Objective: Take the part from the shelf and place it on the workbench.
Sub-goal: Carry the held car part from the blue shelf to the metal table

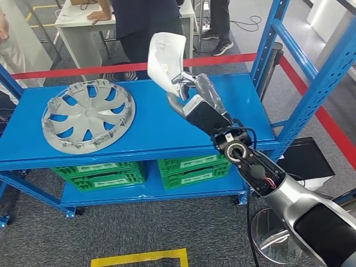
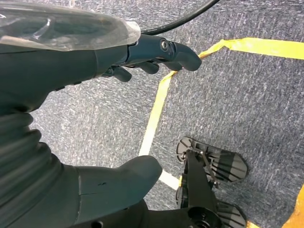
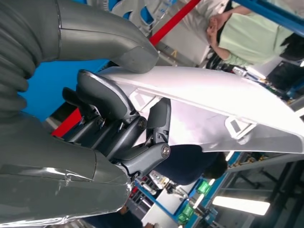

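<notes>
Your right hand (image 1: 183, 89) grips the white part (image 1: 164, 60), thumb on one face and fingers curled against the other, holding it up above the blue shelf (image 1: 168, 125). You have a grey wheel cover (image 1: 88, 115) lying flat on that shelf, well apart to the left, green crates (image 1: 191, 169) beneath. Your left hand (image 2: 107, 61) hangs over grey carpet with yellow tape (image 2: 157, 107), fingers loosely extended, holding nothing.

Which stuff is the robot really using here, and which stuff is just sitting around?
Using:
white part, gripped by the right hand
blue shelf, below the lifted part

Just sitting around:
silver wheel cover on the shelf
green crates on the lower level
left hand, hanging over the floor
</notes>
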Robot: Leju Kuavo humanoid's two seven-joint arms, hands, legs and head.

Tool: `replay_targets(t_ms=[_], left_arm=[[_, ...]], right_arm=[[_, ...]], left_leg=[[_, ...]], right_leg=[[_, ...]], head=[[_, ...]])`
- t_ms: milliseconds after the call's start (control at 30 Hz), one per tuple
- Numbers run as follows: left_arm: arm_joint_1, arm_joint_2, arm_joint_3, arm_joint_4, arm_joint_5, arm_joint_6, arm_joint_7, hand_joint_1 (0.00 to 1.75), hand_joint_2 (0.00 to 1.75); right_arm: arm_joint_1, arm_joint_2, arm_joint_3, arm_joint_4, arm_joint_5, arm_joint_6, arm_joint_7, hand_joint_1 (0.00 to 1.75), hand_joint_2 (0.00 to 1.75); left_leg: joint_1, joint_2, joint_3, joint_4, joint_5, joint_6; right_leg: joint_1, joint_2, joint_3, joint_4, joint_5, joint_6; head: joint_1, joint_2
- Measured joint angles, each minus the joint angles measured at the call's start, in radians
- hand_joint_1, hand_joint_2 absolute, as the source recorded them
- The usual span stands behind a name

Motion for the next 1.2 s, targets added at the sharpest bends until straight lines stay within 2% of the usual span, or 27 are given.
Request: replay_targets(t_ms=[267,467,667,833,1200], left_arm=[[0.0,0.0,0.0,0.0,0.0,0.0,0.0,0.0,1.75],[0.0,0.0,0.0,0.0,-0.004,0.0,0.0,0.0,1.75],[0.0,0.001,0.0,0.0,-0.009,0.0,0.003,0.0,1.75],[-0.001,0.001,0.0,0.0,-0.012,0.004,0.012,0.0,1.75],[-0.001,0.001,-0.001,0.0,-0.018,0.014,0.019,0.0,1.75]], right_arm=[[0.01,0.008,0.0,-0.022,-0.026,0.011,-0.015,1.75,1.75],[0.04,0.021,0.0,-0.047,-0.193,0.076,-0.11,1.75,1.75],[0.081,0.035,-0.01,-0.058,-0.404,0.197,-0.219,1.75,1.75],[0.121,0.057,-0.023,-0.057,-0.568,0.375,-0.292,1.75,1.75],[0.163,0.112,-0.033,-0.029,-0.743,0.602,-0.33,1.75,1.75]], left_leg=[[0.0,0.0,0.0,0.0,0.0,0.0],[0.0,0.0,0.0,0.0,0.0,0.0],[0.0,0.0,0.0,0.0,0.0,0.0],[0.0,0.0,0.0,0.0,0.0,0.0],[0.0,0.0,-0.001,0.0,0.0,0.0]], right_leg=[[0.0,0.0,0.0,0.0,0.0,0.0],[0.0,0.0,0.0,0.0,0.0,0.0],[0.0,0.0,0.0,0.0,0.0,0.0],[0.0,0.0,0.0,0.0,0.0,0.0],[0.0,0.0,0.0,0.0,0.0,0.0]], head=[[0.0,0.0],[0.0,0.0],[0.0,0.0],[0.0,0.0],[0.0,0.0]])
